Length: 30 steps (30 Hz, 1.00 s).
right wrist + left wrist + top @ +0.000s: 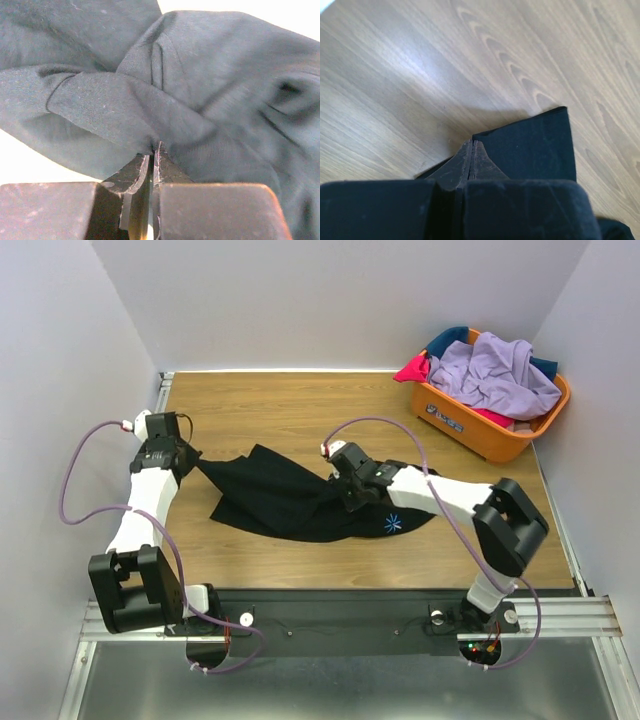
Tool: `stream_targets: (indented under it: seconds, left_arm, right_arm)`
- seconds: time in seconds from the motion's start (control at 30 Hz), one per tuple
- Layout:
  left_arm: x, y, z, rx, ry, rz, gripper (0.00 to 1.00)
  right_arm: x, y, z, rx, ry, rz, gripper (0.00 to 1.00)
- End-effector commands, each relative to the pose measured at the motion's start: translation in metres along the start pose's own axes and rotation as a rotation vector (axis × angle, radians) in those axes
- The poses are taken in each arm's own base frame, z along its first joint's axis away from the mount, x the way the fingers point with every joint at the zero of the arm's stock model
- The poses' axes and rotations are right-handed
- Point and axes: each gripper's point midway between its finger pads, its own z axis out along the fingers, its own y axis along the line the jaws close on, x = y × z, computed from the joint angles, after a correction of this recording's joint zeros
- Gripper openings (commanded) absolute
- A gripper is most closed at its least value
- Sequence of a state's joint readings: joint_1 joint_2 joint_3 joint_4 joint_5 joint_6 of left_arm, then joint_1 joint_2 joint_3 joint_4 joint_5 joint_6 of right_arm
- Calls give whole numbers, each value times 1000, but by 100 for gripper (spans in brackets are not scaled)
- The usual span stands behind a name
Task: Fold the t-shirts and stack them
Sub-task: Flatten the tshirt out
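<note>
Near the front of the wooden table (300, 410), between the two arms, the black t-shirt (285, 505) is lying rumpled and unfolded, its light-blue starburst logo (393, 523) showing at the right end. On the left, the left gripper (188, 462) is clamping one corner of it; the cloth is running in a taut strip up to the fingers, and the left wrist view shows the jaws pressed together with black fabric at their tips. Toward the middle, the right gripper (350, 492) is bearing down on the shirt, its jaws nipping a bunched ridge of fabric, plain in its own wrist view.

Farther back at the right, the orange basket (470, 430) is holding the rest in a heap: a lavender shirt (495, 370) on top, a pink-red shirt (413, 370) hanging over the left rim, a teal shirt (450, 338) behind.

As I judge it, the job is barely starting. Nothing is lying folded and no stack is forming anywhere; this first shirt is only being pulled out flat, and the basket's shirts are all waiting their turn.
</note>
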<state>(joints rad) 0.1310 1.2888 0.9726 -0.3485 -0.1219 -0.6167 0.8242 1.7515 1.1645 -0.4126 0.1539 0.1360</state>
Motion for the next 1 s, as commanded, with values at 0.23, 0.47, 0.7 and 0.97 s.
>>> stream_targets:
  seconds: [0.23, 0.47, 0.7, 0.97]
  left_arm:
    - [-114, -13, -47, 33, -236, -19, 0]
    - [-180, -66, -98, 206, -331, -19, 0]
    - [-245, -137, -193, 500, -491, 30, 0]
    - [-279, -167, -311, 718, -724, 126, 0]
  right_arm:
    - [-127, -129, -174, 302, -418, 278, 0]
    - [-176, -198, -266, 547, -591, 244, 0]
    - [-236, -235, -350, 692, -771, 230, 1]
    - [-254, -231, -428, 690, -954, 166, 0]
